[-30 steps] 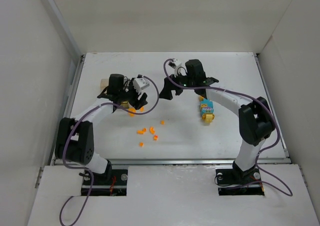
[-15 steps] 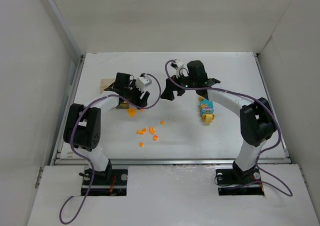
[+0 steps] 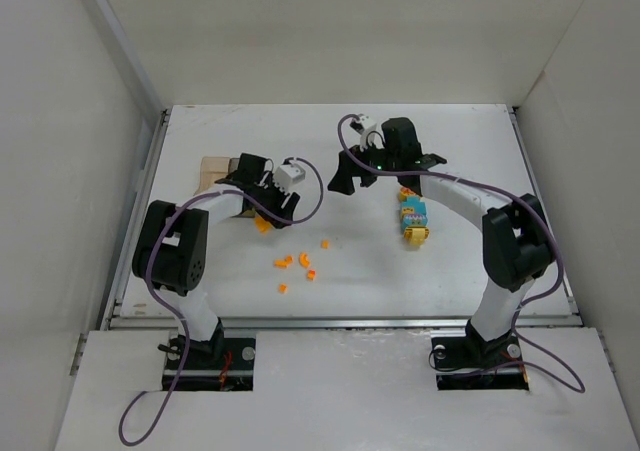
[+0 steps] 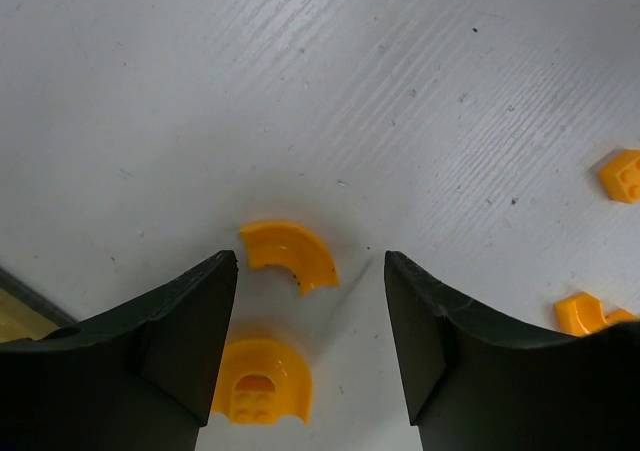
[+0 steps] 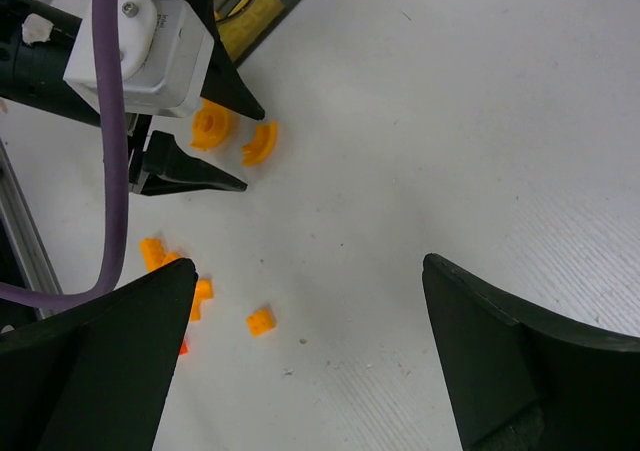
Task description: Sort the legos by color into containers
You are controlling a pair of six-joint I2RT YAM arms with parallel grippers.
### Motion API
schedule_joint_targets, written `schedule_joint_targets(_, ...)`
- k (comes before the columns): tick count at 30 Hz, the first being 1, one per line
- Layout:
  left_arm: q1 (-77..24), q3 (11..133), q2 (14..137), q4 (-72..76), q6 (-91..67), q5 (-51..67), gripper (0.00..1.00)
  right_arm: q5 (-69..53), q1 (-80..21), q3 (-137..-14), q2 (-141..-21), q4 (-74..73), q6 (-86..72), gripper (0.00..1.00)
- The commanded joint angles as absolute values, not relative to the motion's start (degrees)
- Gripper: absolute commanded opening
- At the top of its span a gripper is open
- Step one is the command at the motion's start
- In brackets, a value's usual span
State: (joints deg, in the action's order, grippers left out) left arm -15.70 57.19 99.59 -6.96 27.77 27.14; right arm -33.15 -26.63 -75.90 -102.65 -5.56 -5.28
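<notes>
- The left gripper point(image 4: 310, 259) is down low over the white table point(image 3: 480, 261), at the left middle of the top view. Its two black fingers are about half open, and it holds nothing.
- A curved orange piece point(image 4: 288, 254) lies flat on the table between the fingertips, in the middle of the left wrist view. It touches neither finger.
- A round orange piece with studs point(image 4: 258, 383) lies just below it in that view, right beside the finger on the left. It may be touching that finger, but the shadow there makes it hard to tell.
- A small orange block point(image 4: 625, 174) and a notched orange piece point(image 4: 590, 313) sit at the right edge of the left wrist view, well apart from the fingers.
- In the top view a little bunch of orange pieces point(image 3: 295, 263) lies near the middle of the table, lower in the picture than the left gripper.
- The right gripper point(image 5: 310, 266) hangs up above the table, in the upper middle of the top view. Its fingers are spread very wide, and it is empty.
- A stack of blue and yellow bricks point(image 3: 412, 216) lies on the table right of the middle, under the right arm.
- The tan box point(image 3: 212, 171) sits at the left side of the table, up and left of the left gripper. The left arm covers part of it.
</notes>
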Motion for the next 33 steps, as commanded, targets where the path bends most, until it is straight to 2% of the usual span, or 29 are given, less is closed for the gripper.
schedule_joint_targets(1,-15.64,56.78,99.32,-7.91,26.89,26.37,0.57,-33.22,-26.63,-76.46,-99.49,-3.43,-5.8,1.0)
schedule_joint_targets(11,-16.69,54.32,99.31,-6.33,25.85,26.28,0.53,-32.17,-26.63,-75.41,-98.96,-3.43,-5.8,1.0)
schedule_joint_targets(17,-17.4,56.69,100.81,-6.86,25.31,25.75,0.29,-31.64,-26.63,-74.89,-98.35,-3.43,-5.8,1.0)
schedule_joint_targets(18,-17.4,56.69,100.81,-6.86,25.31,26.27,0.22,-31.64,-26.63,-74.88,-97.83,-3.43,-5.8,1.0)
schedule_joint_targets(23,-17.93,56.69,100.81,-8.17,26.54,27.51,0.05,-31.11,-26.63,-74.36,-97.29,-3.43,-5.8,1.0)
schedule_joint_targets(26,-17.93,58.79,100.2,-8.96,26.02,28.82,0.0,-31.11,-26.63,-73.83,-96.77,-3.43,-5.8,1.0)
schedule_joint_targets(33,-13.02,71.96,94.15,-14.5,19.61,35.07,0.0,-30.59,-26.63,-73.83,-95.63,-3.43,-5.8,1.0)
